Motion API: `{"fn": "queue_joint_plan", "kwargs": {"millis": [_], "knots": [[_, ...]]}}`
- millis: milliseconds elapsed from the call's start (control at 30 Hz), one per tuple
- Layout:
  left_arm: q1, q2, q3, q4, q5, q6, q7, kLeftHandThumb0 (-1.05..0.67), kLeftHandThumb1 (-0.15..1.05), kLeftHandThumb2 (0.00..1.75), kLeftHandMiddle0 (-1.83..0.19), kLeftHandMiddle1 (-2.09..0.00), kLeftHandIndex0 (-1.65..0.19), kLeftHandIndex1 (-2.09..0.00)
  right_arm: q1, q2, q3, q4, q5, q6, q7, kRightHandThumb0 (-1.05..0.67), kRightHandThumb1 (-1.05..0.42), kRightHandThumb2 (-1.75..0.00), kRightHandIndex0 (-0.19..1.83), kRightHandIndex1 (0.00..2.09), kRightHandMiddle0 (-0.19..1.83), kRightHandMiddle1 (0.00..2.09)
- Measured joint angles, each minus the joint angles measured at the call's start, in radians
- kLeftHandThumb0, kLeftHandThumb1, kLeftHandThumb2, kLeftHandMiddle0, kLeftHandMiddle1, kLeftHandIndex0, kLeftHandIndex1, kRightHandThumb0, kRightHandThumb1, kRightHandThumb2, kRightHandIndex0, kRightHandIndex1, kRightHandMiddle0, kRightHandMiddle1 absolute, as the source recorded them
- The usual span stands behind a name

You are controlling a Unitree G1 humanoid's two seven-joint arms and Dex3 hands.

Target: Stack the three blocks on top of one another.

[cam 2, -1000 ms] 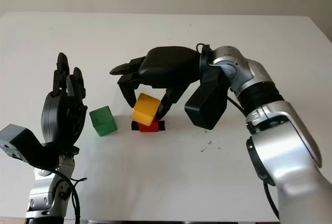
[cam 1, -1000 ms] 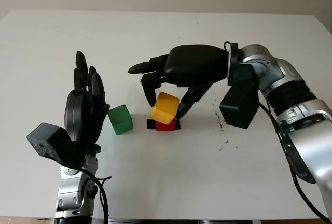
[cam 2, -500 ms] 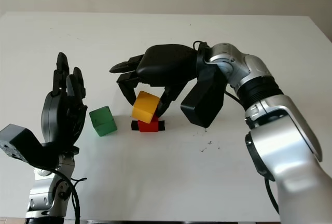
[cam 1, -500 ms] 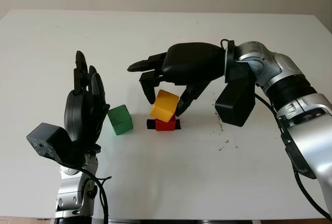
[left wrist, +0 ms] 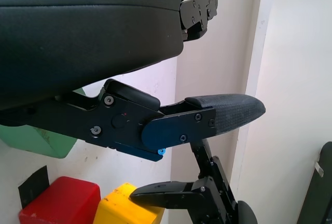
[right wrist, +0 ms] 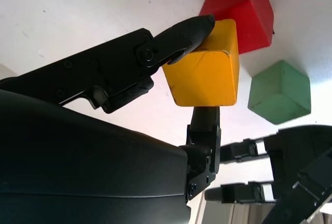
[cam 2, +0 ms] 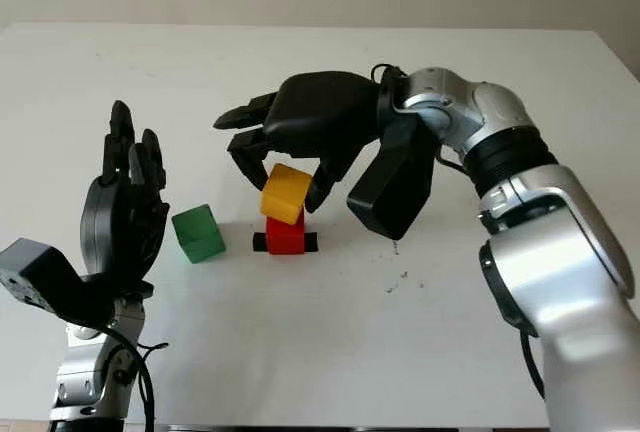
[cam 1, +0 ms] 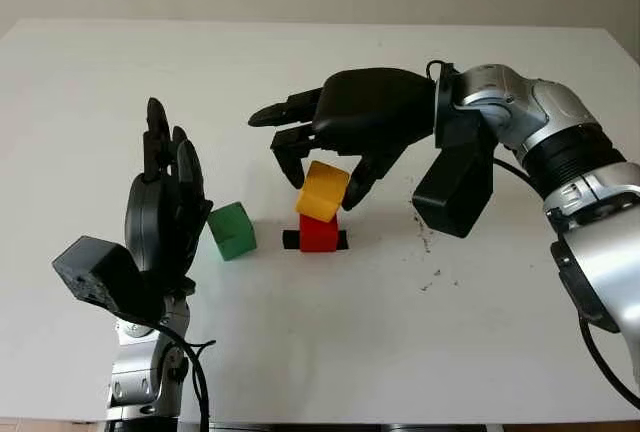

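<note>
Yellow block is clamped between the fingers of my right hand, which reaches in over the middle of the white worktop. One fingertip presses on one face of the block and a second finger bears on the opposite face. The block is tilted, with its lower edge at the top face of the red block; whether it bears there or clears it I cannot tell. The red block stands on a strip of black tape whose ends show on both sides of it. The green block stands on the worktop beside the red block, apart from it, with a bare gap between the two. My left hand is raised upright and open, holding nothing, just beside the green block on the side away from the red one. Bare worktop lies all around the blocks: a broad band toward the far edge, more toward the near edge, and wide margins to both sides. A few small dark specks mark the surface below my right forearm.
</note>
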Motion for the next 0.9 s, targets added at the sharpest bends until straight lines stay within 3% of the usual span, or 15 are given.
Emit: {"fn": "queue_joint_plan", "kwargs": {"millis": [400,900], "knots": [[0.000,-0.012,-0.013,-0.008,0.019,0.000,0.022,-0.73,1.05,0.63,0.19,0.00,0.19,0.00,-0.038,-0.011,0.007,0.015,0.007,-0.040,0.011,-0.50,-0.97,-0.05,0.15,0.05,0.41,1.40],[0.000,-0.022,-0.027,-0.042,0.031,0.013,0.046,-0.73,1.05,0.64,0.19,0.00,0.19,0.00,-0.048,-0.010,0.013,0.047,0.011,-0.087,0.040,-0.51,-0.98,-0.05,0.14,0.05,0.38,1.50]]}}
